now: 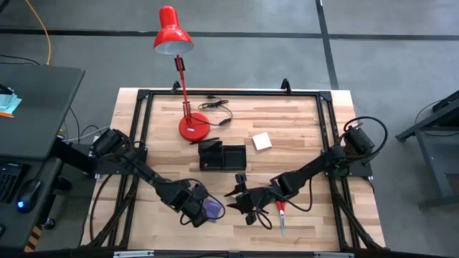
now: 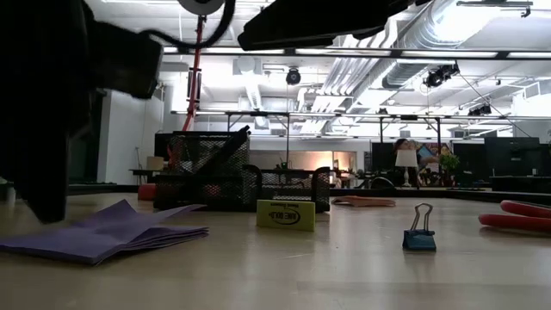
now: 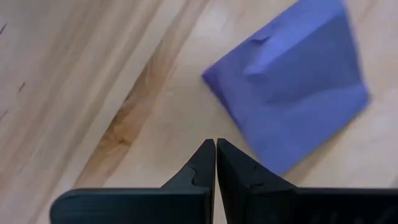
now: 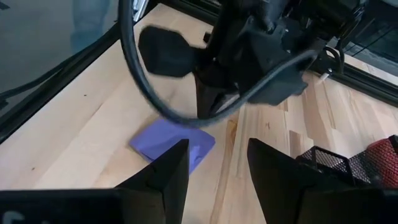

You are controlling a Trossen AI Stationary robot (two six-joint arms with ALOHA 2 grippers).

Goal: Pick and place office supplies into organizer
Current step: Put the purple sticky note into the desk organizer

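High view is showing the wooden bench point(image 1: 301, 129) with the red desk lamp point(image 1: 179, 64) at the far side, and the black organizer point(image 1: 221, 156) standing just in front of the lamp's base, near the middle. Both arms are reaching toward the near edge. The left claw point(image 1: 199, 208) is hovering just beside the purple note pad point(image 1: 213, 208); in the left wrist view its fingers point(image 3: 205, 168) are pressing flat together on nothing, and the pad point(image 3: 292, 99) is lying free ahead of them. The right claw point(image 1: 247, 204) is standing open close by, holding nothing. The red-handled scissors point(image 1: 282, 215) are lying beside the right arm, their long axis running toward the near edge. The pale note pad point(image 1: 262, 140) is resting to the right of the organizer.

I am judging that the step in hand is picking the purple pad, and this closing is looking like a miss. The next move is calling for the left claw to open again, come lower over one pad edge, and pinch it. The pad is square, lying flat and rotated, one corner pointing toward the claw.
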